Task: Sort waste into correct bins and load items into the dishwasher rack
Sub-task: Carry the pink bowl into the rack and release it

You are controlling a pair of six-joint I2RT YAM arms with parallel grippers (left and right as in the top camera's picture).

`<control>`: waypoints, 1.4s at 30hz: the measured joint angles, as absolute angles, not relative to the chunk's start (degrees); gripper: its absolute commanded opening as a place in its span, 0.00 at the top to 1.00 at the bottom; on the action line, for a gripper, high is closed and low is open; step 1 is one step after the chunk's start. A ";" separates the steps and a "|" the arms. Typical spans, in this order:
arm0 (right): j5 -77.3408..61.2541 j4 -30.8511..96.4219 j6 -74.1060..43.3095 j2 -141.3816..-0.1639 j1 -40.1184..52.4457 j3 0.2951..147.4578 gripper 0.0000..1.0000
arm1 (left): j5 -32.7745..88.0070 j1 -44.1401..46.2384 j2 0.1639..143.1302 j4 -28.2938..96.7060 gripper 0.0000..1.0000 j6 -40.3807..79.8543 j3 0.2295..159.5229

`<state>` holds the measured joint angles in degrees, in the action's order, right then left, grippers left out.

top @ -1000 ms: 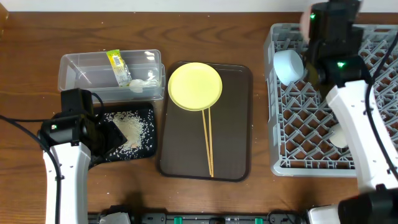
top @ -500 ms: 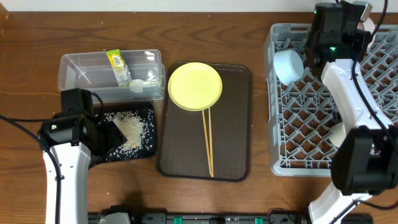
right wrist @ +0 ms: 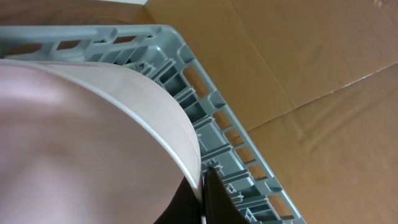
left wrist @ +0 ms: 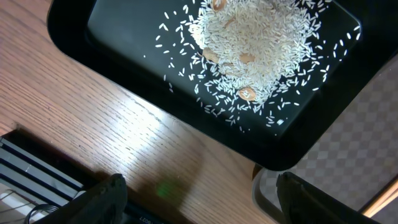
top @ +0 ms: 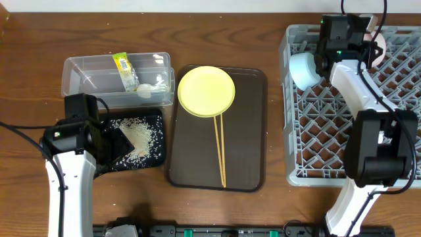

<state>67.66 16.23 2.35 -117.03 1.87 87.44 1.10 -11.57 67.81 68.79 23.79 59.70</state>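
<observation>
My right gripper (top: 366,41) is shut on the rim of the white bowl with pinkish outside (top: 377,41), held on edge at the back of the grey dishwasher rack (top: 329,174). In the right wrist view the bowl (right wrist: 81,137) fills the left, with my right gripper (right wrist: 202,186) on its rim and the rack's wall (right wrist: 217,118) behind. The light blue bowl (top: 303,70) stands in the rack's back left. My left gripper (left wrist: 205,208) is open and empty over the black tray's (left wrist: 186,118) near corner; the tray holds rice (left wrist: 255,43). The yellow plate (top: 206,91) and chopsticks (top: 220,148) lie on the brown tray (top: 253,131).
The clear tub (top: 82,72) at the back left holds the yellow-green wrapper (top: 125,71) and a white scrap (top: 148,89). The black tray (top: 156,158) sits in front of it. My right arm crosses the rack and hides the small cup.
My right gripper has carried the pinkish bowl from the rack's back left to the right along its back edge and lower. The left arm has not moved.
</observation>
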 measured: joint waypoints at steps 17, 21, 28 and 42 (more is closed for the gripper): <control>60.27 27.22 -1.45 -117.43 5.87 87.42 0.91 | 1.13 -11.57 67.81 68.77 0.20 23.79 59.70; 59.00 32.86 -6.28 -117.47 6.66 87.42 0.91 | 1.13 -11.57 67.81 68.79 0.20 23.79 59.70; 56.62 40.47 -13.58 -117.47 6.68 87.42 0.80 | 1.13 -11.57 67.81 68.82 0.20 23.79 59.70; 28.82 45.45 -16.60 -97.38 7.68 87.39 0.46 | 1.10 -11.57 67.81 68.79 0.19 23.79 59.70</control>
